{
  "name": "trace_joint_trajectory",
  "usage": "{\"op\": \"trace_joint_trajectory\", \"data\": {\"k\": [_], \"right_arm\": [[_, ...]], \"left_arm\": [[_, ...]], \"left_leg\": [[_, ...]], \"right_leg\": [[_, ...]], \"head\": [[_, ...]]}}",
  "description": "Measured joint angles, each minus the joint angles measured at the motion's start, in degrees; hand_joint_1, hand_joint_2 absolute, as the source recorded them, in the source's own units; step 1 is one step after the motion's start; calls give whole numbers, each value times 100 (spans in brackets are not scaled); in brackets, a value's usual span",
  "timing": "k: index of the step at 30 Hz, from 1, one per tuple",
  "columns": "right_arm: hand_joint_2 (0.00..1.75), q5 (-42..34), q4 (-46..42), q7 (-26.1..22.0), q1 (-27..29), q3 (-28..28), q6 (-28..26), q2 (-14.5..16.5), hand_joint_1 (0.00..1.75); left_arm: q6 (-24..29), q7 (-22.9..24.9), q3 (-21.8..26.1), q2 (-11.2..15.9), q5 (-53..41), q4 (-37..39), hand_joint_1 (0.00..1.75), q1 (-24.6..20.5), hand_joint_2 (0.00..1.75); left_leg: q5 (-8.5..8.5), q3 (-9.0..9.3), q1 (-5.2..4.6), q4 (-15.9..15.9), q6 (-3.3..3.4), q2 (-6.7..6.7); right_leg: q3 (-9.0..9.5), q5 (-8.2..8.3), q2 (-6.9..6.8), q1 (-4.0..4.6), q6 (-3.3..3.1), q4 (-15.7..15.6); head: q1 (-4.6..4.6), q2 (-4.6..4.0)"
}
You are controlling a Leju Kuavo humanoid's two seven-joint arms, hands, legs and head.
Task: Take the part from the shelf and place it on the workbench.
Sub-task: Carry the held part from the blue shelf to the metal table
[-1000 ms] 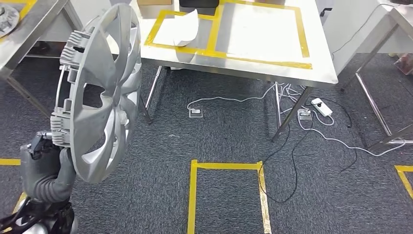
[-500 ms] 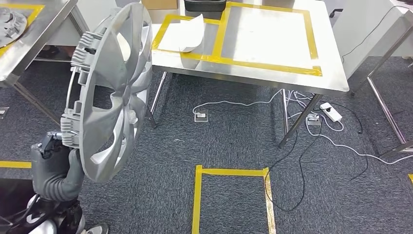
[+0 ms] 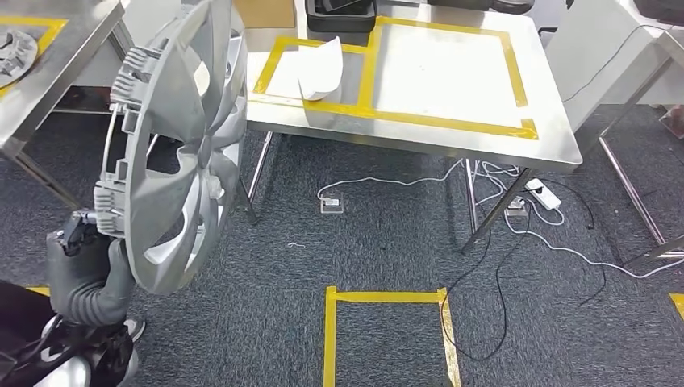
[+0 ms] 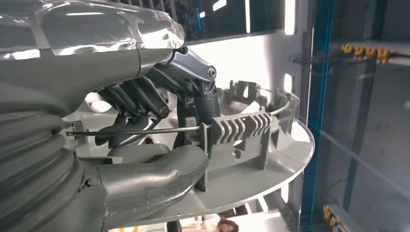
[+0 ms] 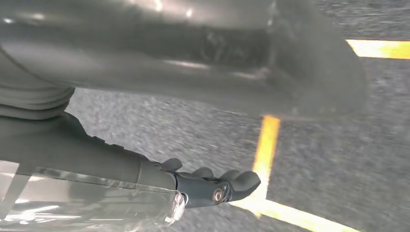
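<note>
The part is a silver hubcap (image 3: 181, 145), held on edge and almost upright in the left of the head view. My left hand (image 3: 81, 266) grips its lower rim from below. In the left wrist view the fingers (image 4: 145, 111) and thumb clamp the ribbed clips and wire ring on the hubcap's (image 4: 270, 159) back side. The steel workbench (image 3: 419, 141) stands ahead, marked with yellow tape rectangles (image 3: 444, 121). My right hand (image 5: 212, 186) hangs over the carpet with nothing in it, its fingers loosely extended.
A curled white sheet (image 3: 321, 72) lies in the workbench's left taped box, with a black case (image 3: 339, 14) behind it. A second steel table (image 3: 56, 64) at the left carries another hubcap (image 3: 12, 48). Cables (image 3: 516, 210) trail under the bench. A yellow tape square (image 3: 387, 339) marks the floor.
The whole picture has shifted: the camera has moved and the workbench now sits lower and fuller in view. The hubcap stays in my left hand, raised slightly.
</note>
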Motion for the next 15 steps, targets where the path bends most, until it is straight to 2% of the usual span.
{"op": "trace_joint_trajectory", "data": {"k": [2, 3, 4, 5, 7, 8, 10, 11, 13, 14, 15], "right_arm": [[0, 19, 0, 49, -51, 0, 6, -10, 0], [0, 31, 0, 80, -55, 0, 19, -8, 0], [0, 43, 0, 111, -50, 0, 32, -5, 0], [0, 48, 0, 143, -43, 0, 44, -1, 0], [0, 22, 0, 178, -32, -1, 53, 3, 0], [0, 0, 0, 183, -29, -1, 54, 4, 0], [0, -33, -1, 182, -26, -2, 54, 15, 0], [0, -43, -2, 181, -21, -2, 57, 26, 0], [0, -52, -8, 181, -8, -2, 65, 60, 0], [0, -52, -10, 181, -6, -2, 68, 69, 0], [0, -52, -13, 181, -7, -2, 69, 79, 0]], "left_arm": [[42, 38, -2, -2, -61, -1, 175, -4, 175], [66, 80, -2, -1, -114, -7, 175, 0, 175], [90, 135, -2, 2, -168, -20, 175, 2, 175], [114, 192, -1, 6, -209, -41, 175, 5, 175], [155, 285, 8, 19, -241, -102, 175, 7, 175], [174, 315, 17, 28, -243, -135, 175, 8, 175], [196, 345, 42, 51, -244, -207, 175, 9, 175], [201, 354, 52, 65, -244, -240, 175, 12, 175], [207, 373, 64, 96, -246, -302, 175, 18, 175], [208, 381, 68, 113, -247, -326, 175, 20, 175], [208, 389, 70, 127, -247, -347, 175, 22, 175]], "left_leg": [[-37, 46, -13, -2, 39, -5], [-60, 76, -21, -5, 49, -19], [-85, 117, -28, -12, 54, -39], [-114, 173, -34, -24, 52, -61], [-171, 297, -45, -64, 32, -96], [-198, 349, -54, -81, 10, -114], [-230, 403, -65, -101, -57, -137], [-226, 421, -71, -89, -97, -142], [-247, 442, -62, -13, -167, -109], [-324, 386, -60, 119, -197, -78], [-459, 254, -56, 367, -219, -50]], "right_leg": [[-475, -299, -3, 9, 11, 805], [-680, -357, -3, 15, 2, 1090], [-800, -303, -2, 24, -18, 1185], [-811, -128, -2, 36, -51, 1052], [-582, 409, -4, 80, -147, 300], [-453, 547, -8, 106, -192, -77], [-306, 592, -5, 139, -236, -480], [-276, 539, -1, 142, -247, -525], [-187, 599, 6, 133, -282, -575], [-138, 598, 4, 130, -305, -580], [-102, 592, 4, 128, -327, -585]], "head": [[74, 0], [106, 0], [135, 0], [172, 0], [244, 0], [273, 0], [300, 0], [295, 0], [269, 0], [244, 0], [214, 0]]}}
